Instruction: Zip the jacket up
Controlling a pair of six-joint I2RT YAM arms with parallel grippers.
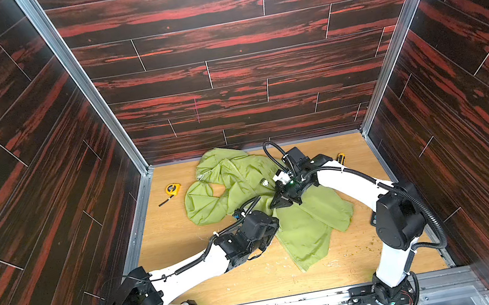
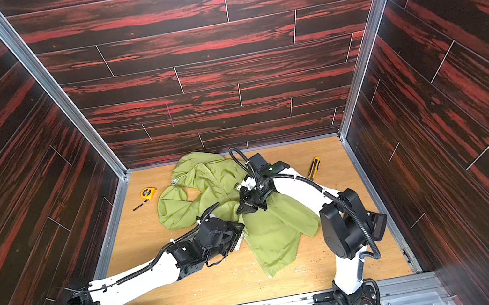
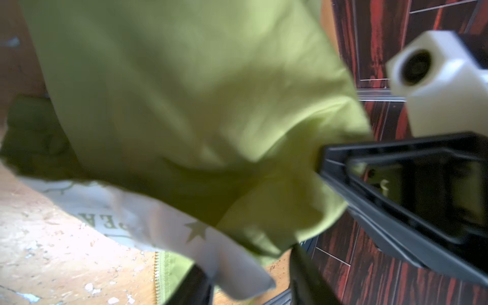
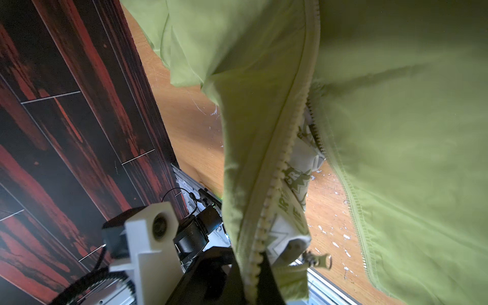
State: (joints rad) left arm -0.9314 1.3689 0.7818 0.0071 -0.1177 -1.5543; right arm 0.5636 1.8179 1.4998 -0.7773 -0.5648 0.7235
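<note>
1. Top views, both: the jacket (image 1: 240,177) lies crumpled mid-surface (image 1: 186,253). Its hood end is at 12 o'clock up by the back wall (image 1: 221,63), and the hem trails out toward 5 o'clock.
2. Your right fingers (image 1: 279,200) sit over the jacket's middle, pressed together on its front edge. In the right wrist view the zipper (image 4: 266,200) runs straight into them.
3. Same view: the zipper's two tooth rows stand apart with whitish printed lining (image 4: 293,190) showing between them, so the zip is open there. The slider (image 4: 317,260) hangs just beside the fingers.
4. Your left fingers (image 3: 194,286) reach in from 8 o'clock at the jacket's near edge, close to the right ones at their 7 o'clock. In the left wrist view they are spread, with a flap of lining and green shell lying between them and nothing clamped. That view is blurred, so you get no finer detail.
5. A yellow tape measure (image 1: 173,188) sits at 10 o'clock of the jacket, near it but apart.
6. A yellow-black utility knife (image 2: 313,168) sits at 2 o'clock, beyond the right arm (image 1: 352,182).
</note>
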